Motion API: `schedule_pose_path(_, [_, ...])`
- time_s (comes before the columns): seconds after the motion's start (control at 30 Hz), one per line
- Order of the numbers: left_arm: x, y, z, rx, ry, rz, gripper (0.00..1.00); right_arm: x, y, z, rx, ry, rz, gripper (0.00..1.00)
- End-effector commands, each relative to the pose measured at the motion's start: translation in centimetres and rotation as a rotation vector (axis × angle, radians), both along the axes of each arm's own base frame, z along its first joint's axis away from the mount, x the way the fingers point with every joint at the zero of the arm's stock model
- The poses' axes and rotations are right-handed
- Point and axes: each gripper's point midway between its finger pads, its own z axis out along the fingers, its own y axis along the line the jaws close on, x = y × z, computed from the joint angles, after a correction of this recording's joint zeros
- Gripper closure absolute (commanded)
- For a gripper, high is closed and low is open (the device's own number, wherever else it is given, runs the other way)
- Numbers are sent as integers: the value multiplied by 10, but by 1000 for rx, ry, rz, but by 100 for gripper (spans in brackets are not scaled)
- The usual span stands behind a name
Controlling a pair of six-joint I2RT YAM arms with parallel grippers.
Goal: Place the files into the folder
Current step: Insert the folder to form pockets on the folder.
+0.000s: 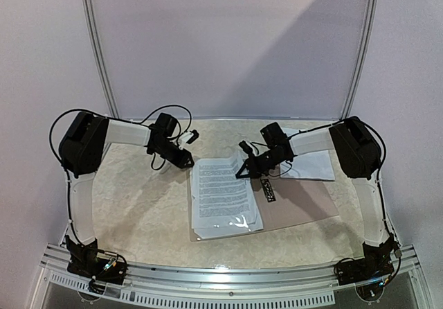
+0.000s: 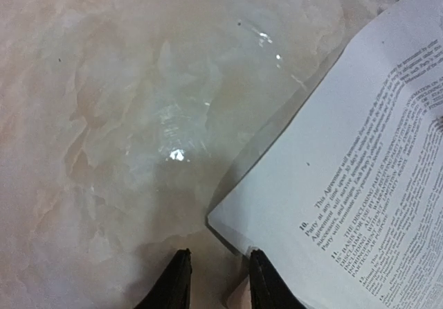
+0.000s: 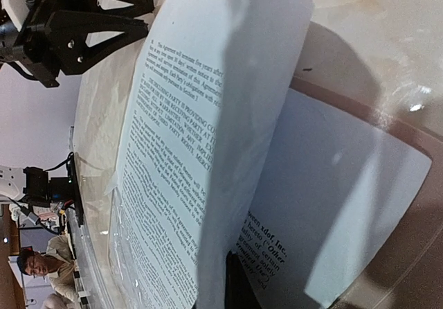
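Just beside files (image 1: 221, 191), black clip (image 1: 268, 190) on folder (image 1: 304, 201)

The table (image 1: 138, 205) has a cream, marble-patterned top, glossy enough to throw back a bright spot of light; a slotted aluminium rail (image 1: 228, 276) runs along its near edge; two slim metal posts (image 1: 97, 46) rise by its far corners, with a pale lilac wall panel (image 1: 228, 39) between them; off past the rail there is a person (image 3: 41, 267), small and blurred.
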Motion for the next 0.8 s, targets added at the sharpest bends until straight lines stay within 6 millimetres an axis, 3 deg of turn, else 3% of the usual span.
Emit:
schedule_pose_path(0.0, [-12, 16, -11, 70, 29, 7, 68, -14, 2, 8, 26, 22, 66, 100])
schedule_pose_path(0.23, [-12, 19, -10, 93, 13, 2, 68, -19, 2, 4, 26, 44, 73, 100])
schedule_pose_path(0.33, [-11, 20, 3, 97, -23, -16, 68, -21, 3, 1, 18, 54, 70, 100])
schedule_pose_path(0.43, [-22, 9, 30, 59, -81, -122, 63, -19, 3, -1, 15, 56, 59, 100])
schedule_pose_path(0.57, [-83, -28, 56, 53, -125, -468, 51, -14, 3, -1, 9, 48, 33, 100])
schedule_pose_path(0.67, [-126, -45, 50, 118, -133, -640, 39, -12, 2, -4, 2, 49, 0, 100])
schedule_pose_path(0.77, [-156, -53, 35, 164, -118, -748, 32, -13, -1, -6, 3, 54, -41, 100])
